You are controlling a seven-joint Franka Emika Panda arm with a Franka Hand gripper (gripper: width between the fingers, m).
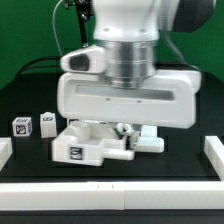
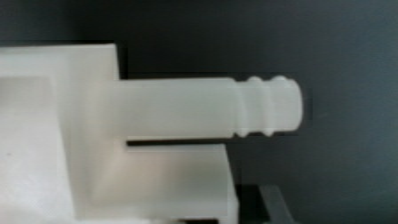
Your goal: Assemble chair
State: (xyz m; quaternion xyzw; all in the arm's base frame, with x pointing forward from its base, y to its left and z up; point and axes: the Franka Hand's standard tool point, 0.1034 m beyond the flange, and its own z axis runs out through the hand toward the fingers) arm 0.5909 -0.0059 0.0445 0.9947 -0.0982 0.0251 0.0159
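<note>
Though several pieces look joined, the small white plastic chair (image 1: 92, 147) seems well short of finished.
Its cluster is held over the black table (image 1: 30, 162) in the white gripper (image 1: 123, 125), jaws nearly together; small tagged white blocks (image 1: 22, 126) lie loose nearby, and a ridged white peg (image 2: 222, 105) juts out bare.

A robotics lab bench: a black tabletop (image 1: 30, 100) before a green backdrop (image 1: 20, 30), white edge blocks (image 1: 213, 155) fencing it (square tags (image 1: 21, 126) mark the small parts (image 1: 47, 121)).
</note>
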